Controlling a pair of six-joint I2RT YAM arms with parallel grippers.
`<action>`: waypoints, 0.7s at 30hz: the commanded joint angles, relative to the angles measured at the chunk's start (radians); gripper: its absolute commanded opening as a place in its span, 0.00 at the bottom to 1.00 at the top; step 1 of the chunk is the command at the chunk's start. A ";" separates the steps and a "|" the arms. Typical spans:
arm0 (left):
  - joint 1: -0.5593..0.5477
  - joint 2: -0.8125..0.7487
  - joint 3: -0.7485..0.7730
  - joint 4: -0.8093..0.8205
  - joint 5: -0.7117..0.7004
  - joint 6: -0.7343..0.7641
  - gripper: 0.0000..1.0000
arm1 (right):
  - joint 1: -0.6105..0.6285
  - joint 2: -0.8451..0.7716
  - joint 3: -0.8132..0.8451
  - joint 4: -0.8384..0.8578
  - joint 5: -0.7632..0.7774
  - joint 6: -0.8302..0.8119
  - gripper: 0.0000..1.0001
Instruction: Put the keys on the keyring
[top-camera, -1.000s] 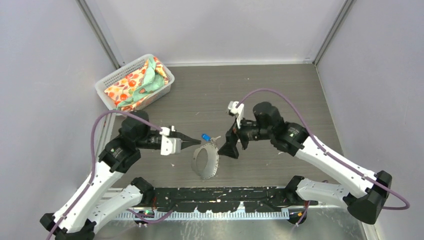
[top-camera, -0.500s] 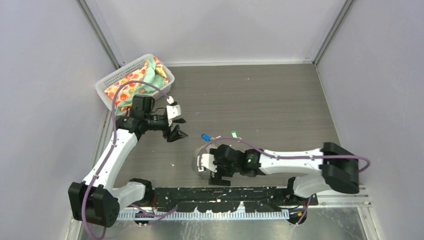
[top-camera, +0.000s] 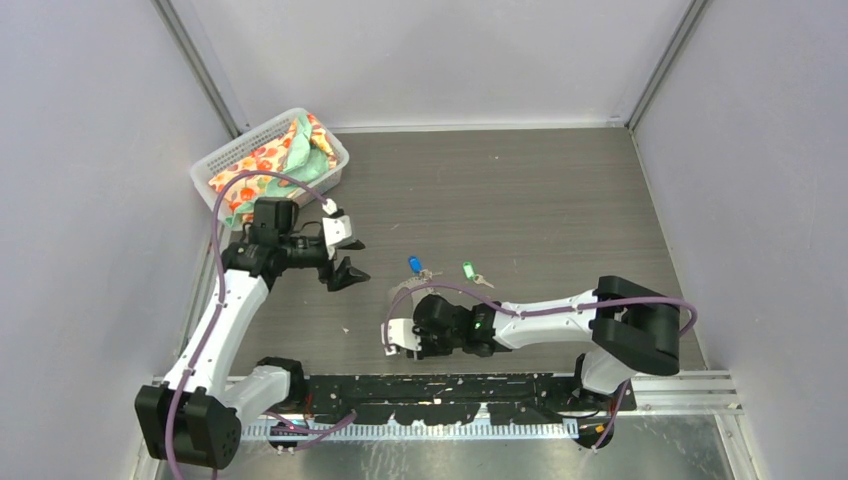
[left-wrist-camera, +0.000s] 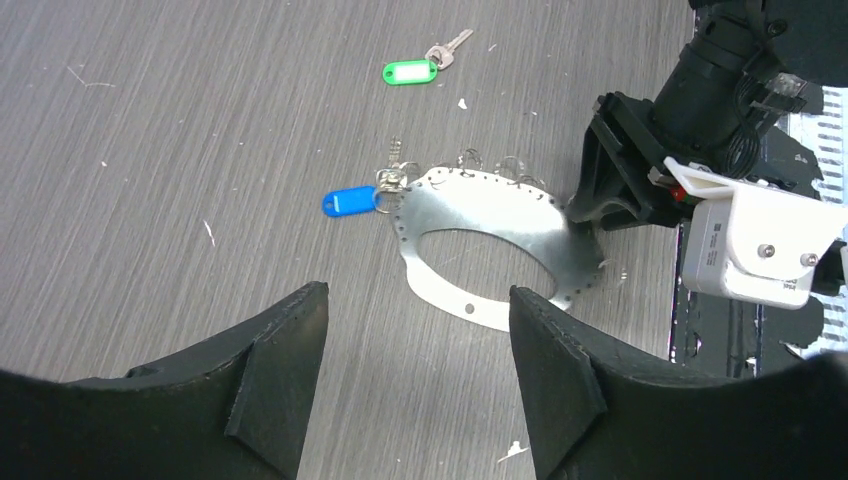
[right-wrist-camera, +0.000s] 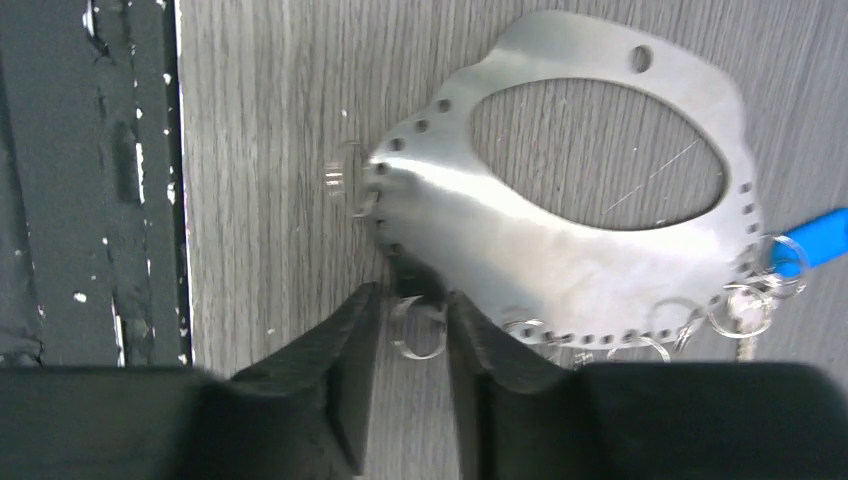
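The keyring (top-camera: 401, 297) is a flat silver plate loop with edge holes and small split rings, lying on the table (left-wrist-camera: 495, 235) (right-wrist-camera: 560, 240). The blue-tagged key (top-camera: 414, 266) (left-wrist-camera: 350, 200) lies at its far edge, its tag touching a split ring (right-wrist-camera: 815, 238). The green-tagged key (top-camera: 468, 269) (left-wrist-camera: 410, 71) lies loose, apart from the ring. My right gripper (top-camera: 397, 335) (right-wrist-camera: 412, 300) is low at the plate's near edge, jaws closed narrowly round one small split ring. My left gripper (top-camera: 350, 262) (left-wrist-camera: 418, 295) hovers open and empty, left of the keyring.
A white mesh basket (top-camera: 224, 158) holding patterned cloth stands at the back left, just behind the left arm. A black rail (top-camera: 450, 388) (right-wrist-camera: 90, 180) runs along the near table edge, close beside the right gripper. Grey walls enclose the table.
My left gripper opened and drew back left toward the basket. My right arm swung down to the keyring's near edge and its jaws went from wide open to narrow.
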 joint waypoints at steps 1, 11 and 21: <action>0.010 -0.026 0.007 0.026 0.032 0.010 0.67 | 0.005 0.022 -0.001 0.023 0.050 -0.005 0.24; 0.011 -0.125 -0.044 -0.144 0.107 0.281 0.68 | 0.005 -0.059 0.024 0.109 0.133 0.078 0.01; -0.070 -0.205 -0.178 -0.258 0.139 0.529 0.70 | -0.012 -0.152 0.083 0.132 0.147 0.084 0.01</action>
